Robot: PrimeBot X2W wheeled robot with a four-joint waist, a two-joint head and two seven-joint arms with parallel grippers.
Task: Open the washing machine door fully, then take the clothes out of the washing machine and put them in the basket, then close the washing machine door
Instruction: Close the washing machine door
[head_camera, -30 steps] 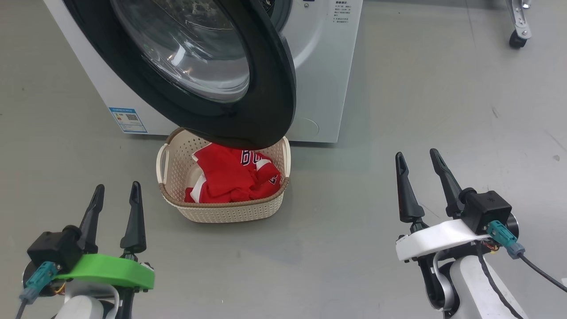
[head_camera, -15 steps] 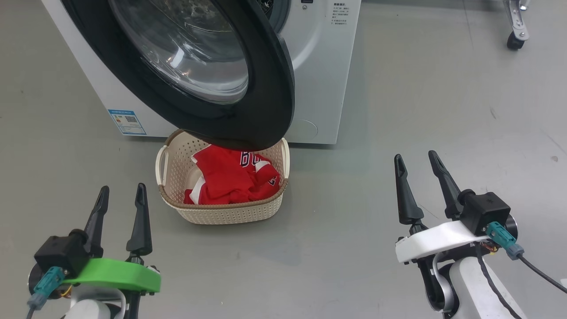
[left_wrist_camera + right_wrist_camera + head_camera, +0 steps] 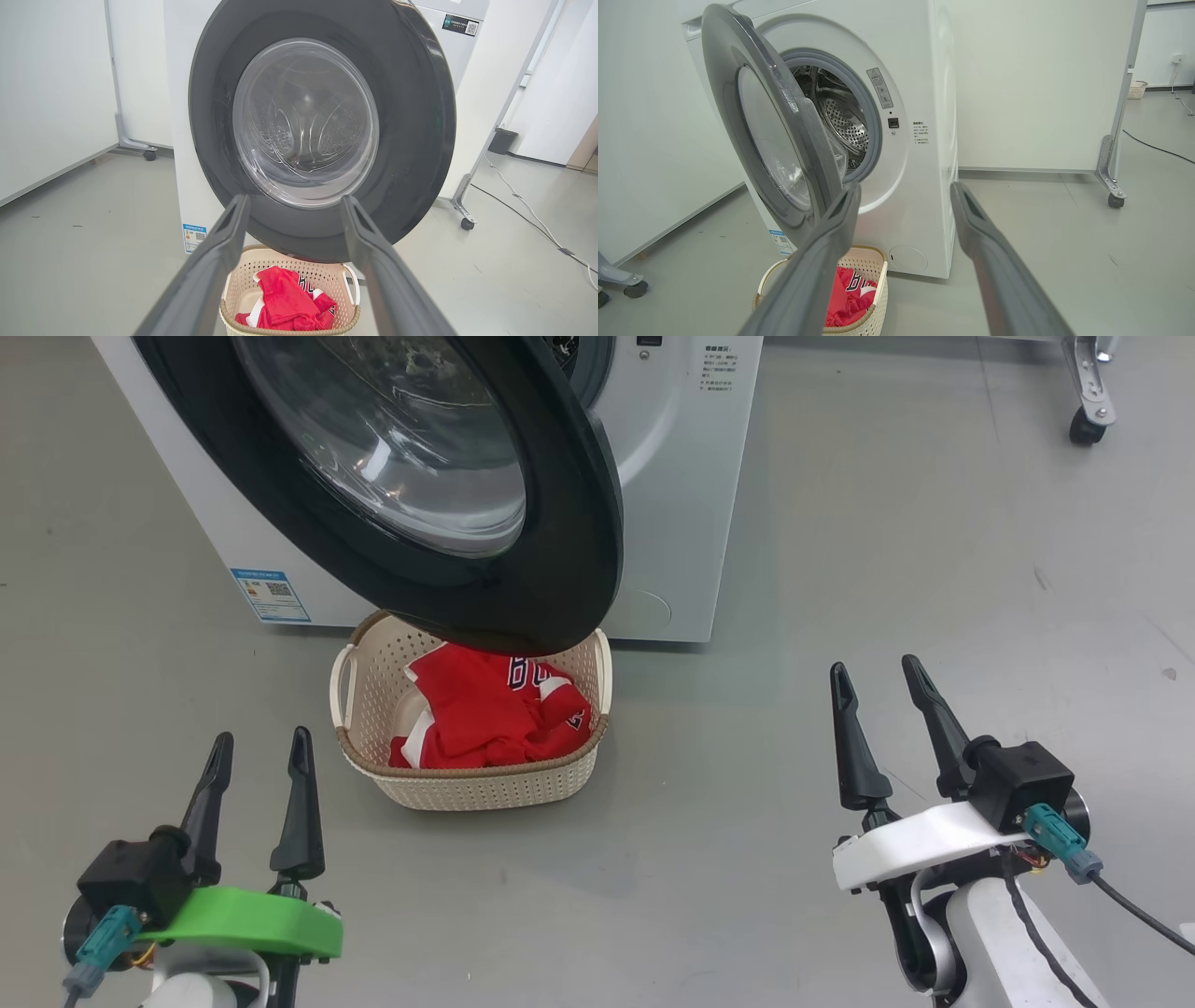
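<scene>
On the grey floor (image 3: 840, 523) of a pale-walled room, a white washing machine (image 3: 681, 476) stands with a blue label (image 3: 271, 595) low on its front. The right wrist view shows a white partition (image 3: 1041, 84) on casters behind it. The left wrist view shows a cable (image 3: 528, 214) trailing over the floor and a small dark bin (image 3: 502, 140) by the wall.

A cream basket (image 3: 485, 789) sits on the floor just in front of the machine, its back edge under the door (image 3: 560, 569). Crumpled red clothes (image 3: 476, 719) with white trim lie in the basket, bunched so that no clear long axis shows. The basket's longer side runs across the head view, along the machine's front, with a white handle at each end.

The door stands upright and partly open, hinged at the head view's left. Its free edge swings out away from the front panel, and its outer face is turned toward the left gripper (image 3: 262, 735). Past that edge, the right wrist view shows the grey seal (image 3: 873, 116) and part of the steel drum (image 3: 845, 126); how much of the drum is bare cannot be told.

Both grippers hover over the floor, well apart from basket and door. The left gripper's fingers are spread and hold nothing; the right gripper (image 3: 873, 664) is likewise spread and holds nothing.
</scene>
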